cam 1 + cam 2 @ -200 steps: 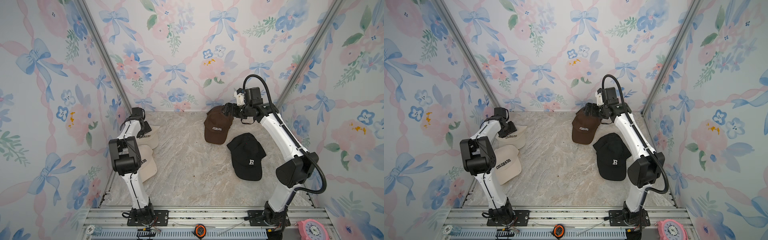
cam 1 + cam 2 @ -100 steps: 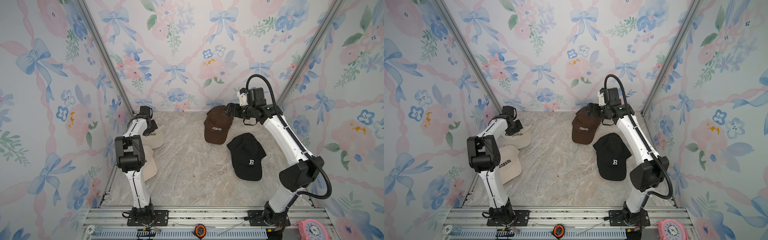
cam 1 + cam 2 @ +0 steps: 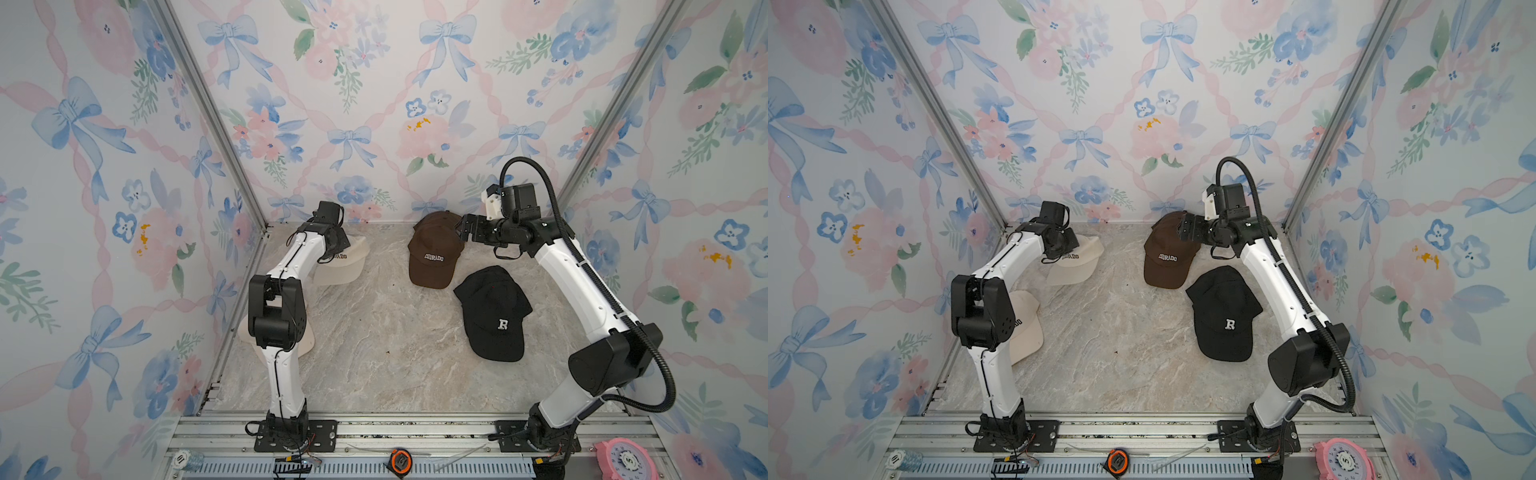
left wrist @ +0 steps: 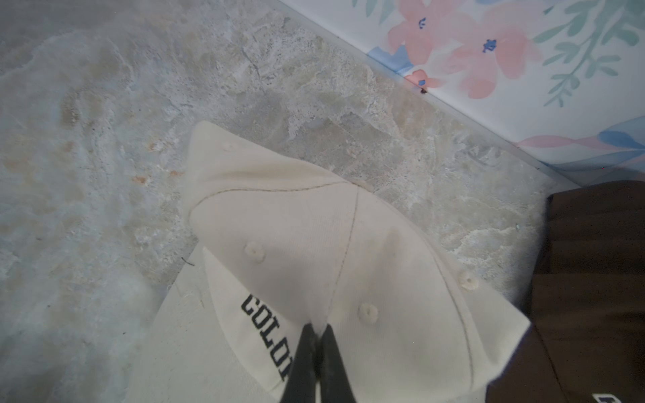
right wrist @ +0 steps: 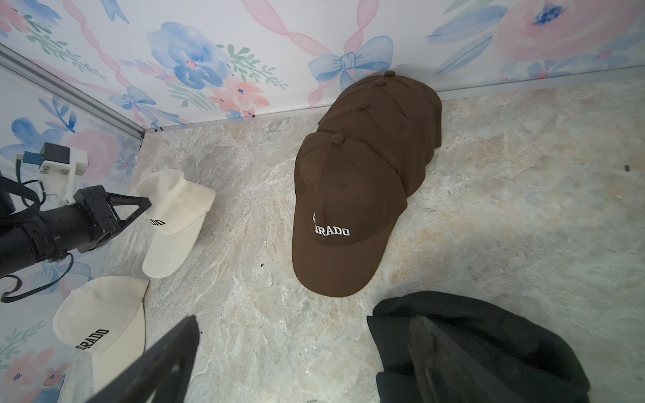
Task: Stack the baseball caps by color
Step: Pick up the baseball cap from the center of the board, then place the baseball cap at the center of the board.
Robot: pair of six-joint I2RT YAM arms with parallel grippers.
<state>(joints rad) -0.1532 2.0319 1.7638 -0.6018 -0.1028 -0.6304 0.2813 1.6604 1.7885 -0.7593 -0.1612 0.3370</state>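
The left tool (image 4: pixel 316 352) is pinched together on the crown of the far cream cap (image 4: pixel 335 265), right beside the black lettering. That is probably the grip for carrying this cap to the other cream cap (image 5: pixel 101 314), which lies back toward the left arm's base. A crown pinch gathers soft cloth, so the brim will likely droop once the cap is lifted.

The right tool (image 5: pixel 296 359) stands wide apart and empty, hanging between the brown stack (image 5: pixel 356 195) ahead of it and the black stack (image 5: pixel 471 342) under one finger. The brown caps sit nested with their brims aligned, which suggests that colour is done.

In both top views the left arm covers much of the near cream cap (image 3: pixel 1025 328), and the left tool itself hides behind its wrist. How many black caps (image 3: pixel 494 311) are stacked cannot be told; only the top one shows. Whether the pinched cap is off the desk (image 3: pixel 374 353) is unclear.
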